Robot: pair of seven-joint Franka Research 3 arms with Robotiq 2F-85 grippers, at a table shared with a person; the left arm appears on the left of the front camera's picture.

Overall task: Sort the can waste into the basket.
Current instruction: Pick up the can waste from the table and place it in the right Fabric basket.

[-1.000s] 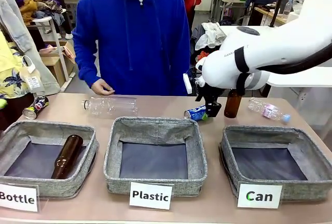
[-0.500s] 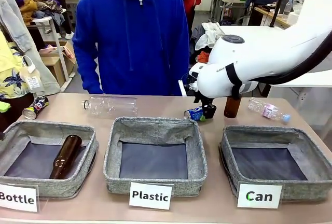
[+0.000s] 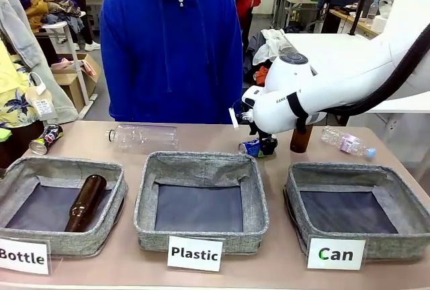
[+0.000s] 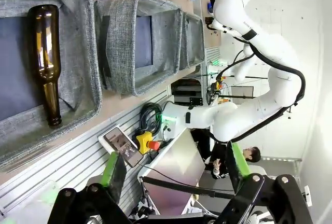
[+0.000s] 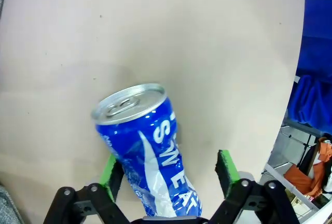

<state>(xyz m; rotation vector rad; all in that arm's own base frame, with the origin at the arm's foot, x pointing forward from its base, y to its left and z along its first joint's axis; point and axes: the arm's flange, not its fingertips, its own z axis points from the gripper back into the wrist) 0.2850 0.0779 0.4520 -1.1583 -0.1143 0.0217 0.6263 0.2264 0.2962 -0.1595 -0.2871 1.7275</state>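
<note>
Straddling the blue aluminium drink can with white lettering [image 5: 145, 151] with the right gripper [image 5: 168, 166]: jaws apart, one green pad against the can's side, the other clear of it, so nothing pinched yet. Can on its side on the beige table [image 3: 201, 141], behind the middle basket, well short of the grey fabric basket carded "Can" [image 3: 295, 196].

Likely trouble on closing: uneven contact, so possibly a nudge and a roll out of the jaws before the far pad arrives. Seemingly seated toward the can's bottom end, so could tip or swing once lifted. Thin, already dented wall: may crumple and slip under a hard squeeze.

Close by on the gripper's right, an upright brown glass bottle [image 3: 300, 137], apparently on the way to the target basket; easy to topple with a low or hasty sweep. Early release would probably mean the wrong basket or bare table.

Left gripper [image 4: 174, 167] wide apart and empty. Crushed dark can [image 3: 46, 138] far off at the table's left edge, not yet dealt with.
</note>
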